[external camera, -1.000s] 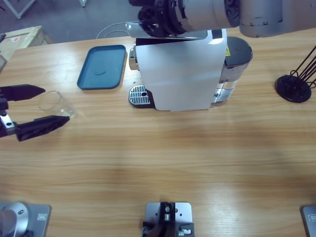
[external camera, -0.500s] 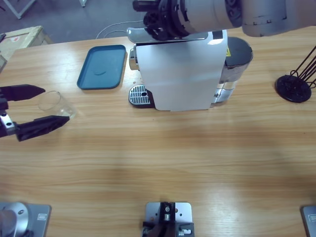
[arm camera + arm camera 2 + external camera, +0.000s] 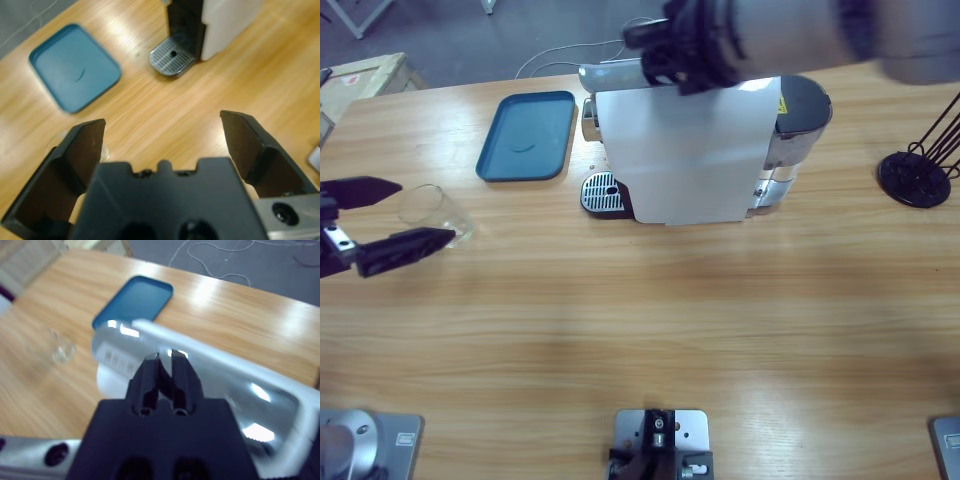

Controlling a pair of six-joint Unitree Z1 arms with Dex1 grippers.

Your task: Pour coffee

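Note:
A clear glass tumbler (image 3: 430, 210) stands on the table at the far left. My left gripper (image 3: 425, 210) is open, the tumbler beyond its left jaw and not touching it. The left wrist view shows only the tumbler's faint rim (image 3: 57, 145) beside the left jaw of my left gripper (image 3: 162, 122). The white coffee machine (image 3: 690, 150) stands at the back middle. My right gripper (image 3: 165, 367) is shut, its tips moving above the machine's top. No coffee shows in any view.
A blue tray (image 3: 525, 135) lies left of the machine, and the machine's round drip grate (image 3: 603, 192) faces the tumbler's side. A black wire stand (image 3: 918, 170) sits at the right edge. Bare wooden table (image 3: 650, 330) fills the front half.
My right arm has moved to the right above the top of the machine. My left gripper has drawn back slightly toward the left edge. The tumbler has not moved.

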